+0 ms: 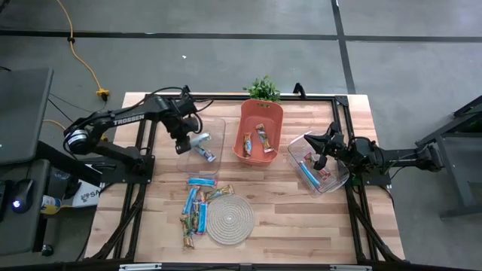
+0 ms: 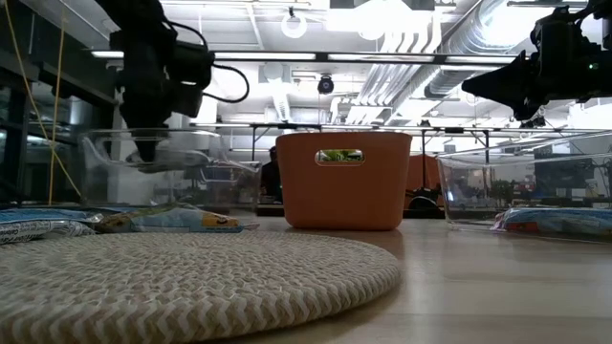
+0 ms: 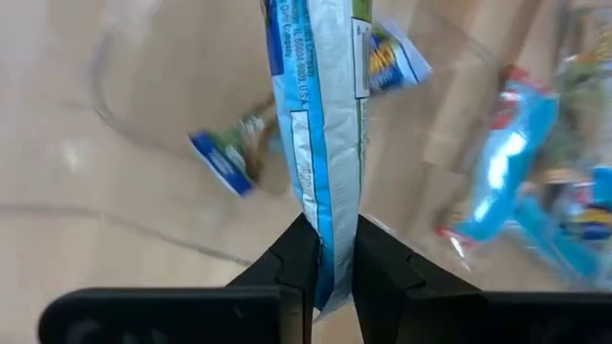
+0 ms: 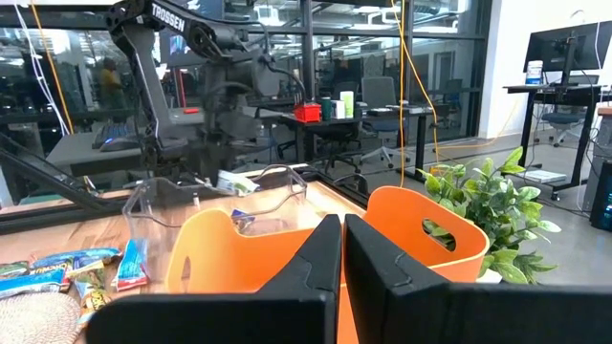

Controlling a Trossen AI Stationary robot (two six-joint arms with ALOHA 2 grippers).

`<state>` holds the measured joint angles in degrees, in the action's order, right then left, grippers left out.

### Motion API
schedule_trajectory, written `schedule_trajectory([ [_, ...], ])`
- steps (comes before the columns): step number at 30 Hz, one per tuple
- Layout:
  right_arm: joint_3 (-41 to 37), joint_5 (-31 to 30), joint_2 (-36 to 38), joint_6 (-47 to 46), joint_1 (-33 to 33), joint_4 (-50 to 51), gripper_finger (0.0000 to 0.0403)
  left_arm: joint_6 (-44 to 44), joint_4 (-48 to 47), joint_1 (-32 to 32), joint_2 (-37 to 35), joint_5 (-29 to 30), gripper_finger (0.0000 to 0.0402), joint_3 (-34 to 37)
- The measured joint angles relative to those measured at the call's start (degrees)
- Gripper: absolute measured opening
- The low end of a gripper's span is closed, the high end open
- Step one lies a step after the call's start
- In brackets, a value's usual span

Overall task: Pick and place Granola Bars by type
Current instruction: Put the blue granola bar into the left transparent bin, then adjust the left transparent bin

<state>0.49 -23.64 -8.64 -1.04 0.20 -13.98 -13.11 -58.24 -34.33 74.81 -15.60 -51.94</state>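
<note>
My left gripper (image 1: 187, 140) is shut on a light-blue granola bar (image 3: 320, 115) over the left clear bin (image 1: 218, 129). One more light-blue bar (image 1: 207, 155) lies flat on that bin's floor. Several bars (image 1: 197, 205) lie in a pile on the table beside the round woven mat (image 1: 230, 218). The orange basket (image 1: 260, 113) holds two red-brown bars (image 1: 256, 140). The right clear bin (image 1: 295, 144) holds a light-blue bar and a reddish bar (image 1: 310, 173). My right gripper (image 4: 341, 250) is shut and empty above the right bin. My left gripper pinches one end of the light-blue bar (image 3: 325, 239) between its two fingers (image 3: 296, 263). The rest of the bar reaches out past the fingertips. The bar is lifted clear, above the left clear bin's floor.
A small green plant (image 1: 263, 89) stands behind the orange basket at the table's far edge. The woven mat lies near the front edge. Bare wood lies between the mat and the right bin (image 1: 301, 218).
</note>
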Motion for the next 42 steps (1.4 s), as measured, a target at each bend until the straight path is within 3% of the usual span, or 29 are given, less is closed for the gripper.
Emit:
schedule_trajectory([
  [5,0.0,0.0,0.0,0.0,0.0,0.0,0.0000,-7.9,4.2,3.8,0.0,1.8,0.0046,0.0],
  [15,0.0,0.0,0.0,0.0,0.0,0.0,0.0000,-21.1,7.6,14.8,0.1,14.3,0.0046,0.0],
  [29,0.0,0.0,0.0,0.0,0.0,0.0,0.0000,-17.6,4.1,18.0,0.1,19.0,0.0049,0.0],
  [42,0.0,0.0,0.0,0.0,0.0,0.0,0.0000,-8.6,2.0,17.9,0.1,19.2,0.0192,-0.9],
])
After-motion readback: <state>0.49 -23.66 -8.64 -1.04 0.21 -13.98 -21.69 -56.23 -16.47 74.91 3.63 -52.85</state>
